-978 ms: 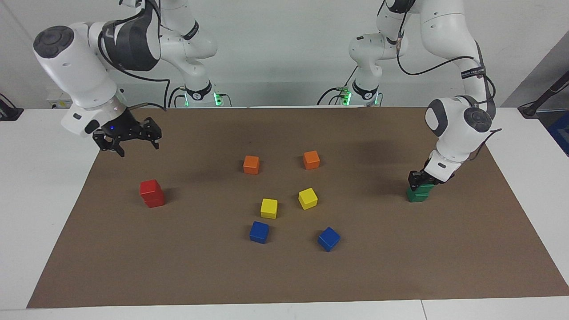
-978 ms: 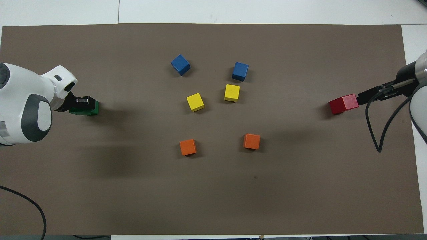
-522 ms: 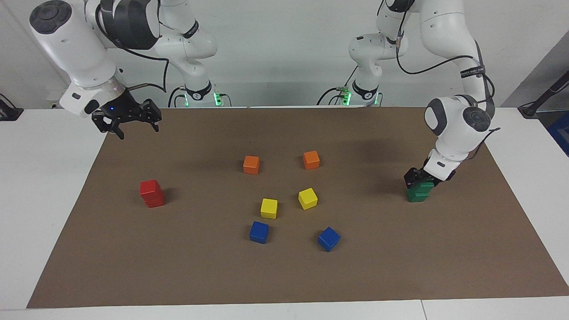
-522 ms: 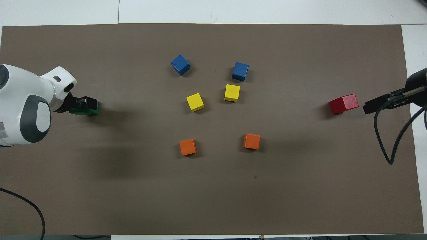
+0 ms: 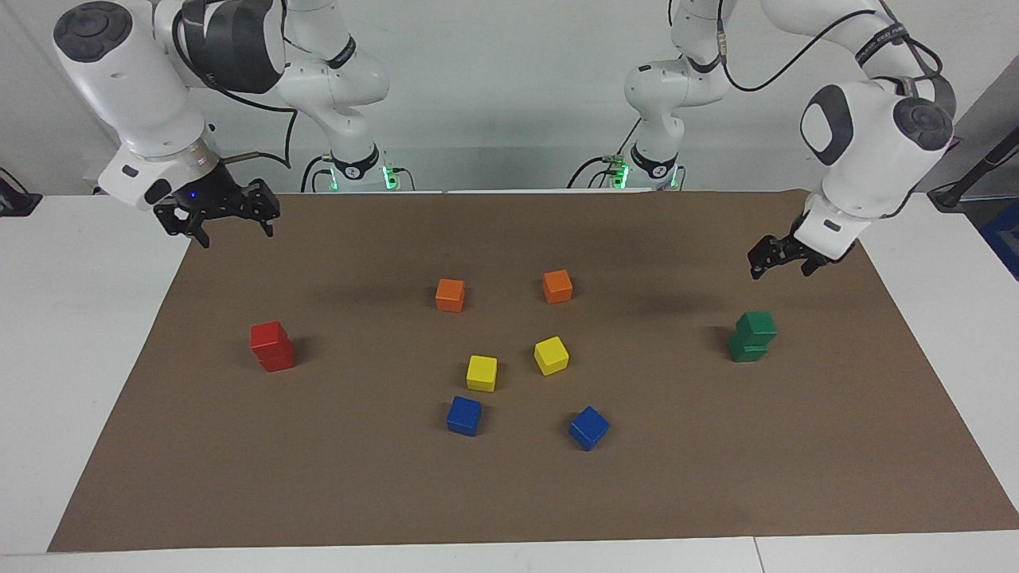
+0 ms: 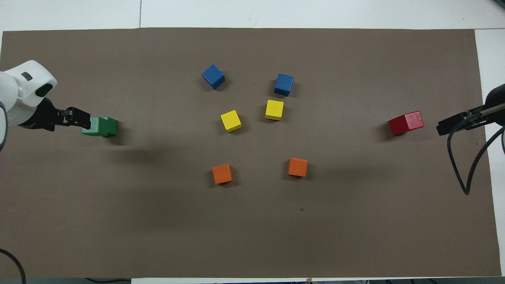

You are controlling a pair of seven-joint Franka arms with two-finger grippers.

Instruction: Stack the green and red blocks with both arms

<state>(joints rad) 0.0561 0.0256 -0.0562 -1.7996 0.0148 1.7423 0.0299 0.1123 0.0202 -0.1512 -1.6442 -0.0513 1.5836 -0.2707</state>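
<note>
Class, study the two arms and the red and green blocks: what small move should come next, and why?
Probably both arms just draw back to rest: the green stack and red stack each stand two high, and the left gripper and right gripper hang open, empty, above the mat.

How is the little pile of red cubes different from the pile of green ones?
Colour first: the red stack of two matte cubes is bright red, the green stack of two matte cubes dark green. The red stack stands toward the right arm's end of the brown mat, the green stack toward the left arm's end. Each top cube sits slightly askew on its lower one. Both are two cubes high, and no pincer touches either.
</note>
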